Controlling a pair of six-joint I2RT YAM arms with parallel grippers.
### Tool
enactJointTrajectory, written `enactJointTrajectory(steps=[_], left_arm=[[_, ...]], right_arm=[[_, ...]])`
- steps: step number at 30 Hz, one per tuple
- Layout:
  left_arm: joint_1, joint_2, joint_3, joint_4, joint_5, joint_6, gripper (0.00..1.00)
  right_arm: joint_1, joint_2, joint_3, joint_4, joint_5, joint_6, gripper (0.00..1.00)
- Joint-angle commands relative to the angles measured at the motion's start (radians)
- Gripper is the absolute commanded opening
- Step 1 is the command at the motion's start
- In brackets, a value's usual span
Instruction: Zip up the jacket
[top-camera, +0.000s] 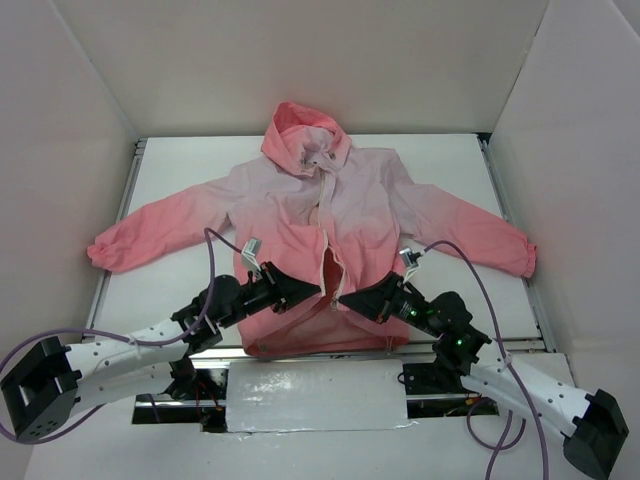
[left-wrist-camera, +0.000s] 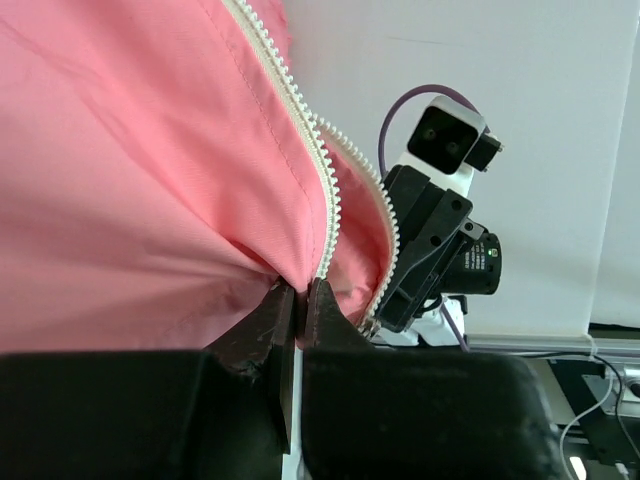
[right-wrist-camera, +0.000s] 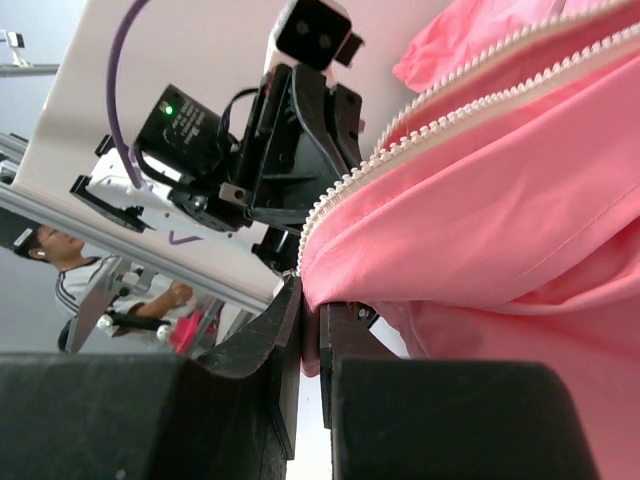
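I see bare counter open either side of the jacket hood and below each sleeve, cloth spread across the middle, my left end effector and right end effector nearly tip to tip at its hem, white walls closing three sides

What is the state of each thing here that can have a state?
Jacket: spread flat, front facing up.
Zipper: not closed, its two sides apart near the hem.
Left gripper: shut on the jacket edge.
Right gripper: shut on the jacket edge.
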Motion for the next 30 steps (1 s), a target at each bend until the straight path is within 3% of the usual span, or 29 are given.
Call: enactJointTrajectory(steps=[1, 7, 14, 30], left_arm=[[0.000, -0.002, 0.008, 0.164, 0.016, -0.042, 0.00], [0.000, -0.018, 0.014, 0.164, 0.009, -0.037, 0.00], [0.000, -0.004, 0.007, 0.187, 0.021, -0.040, 0.00], [0.000, 0.012, 0.011, 0.174, 0.015, -0.030, 0.00]], right_arm=[[-0.013, -0.001, 0.011, 0.110, 0.003, -0.017, 0.00], [-0.016, 0.091, 0.035, 0.117, -0.037, -0.022, 0.00], [-0.015, 0.062, 0.021, 0.119, 0.034, -0.002, 0.00], [-0.015, 0.113, 0.100, 0.082, -0.007, -0.039, 0.00]])
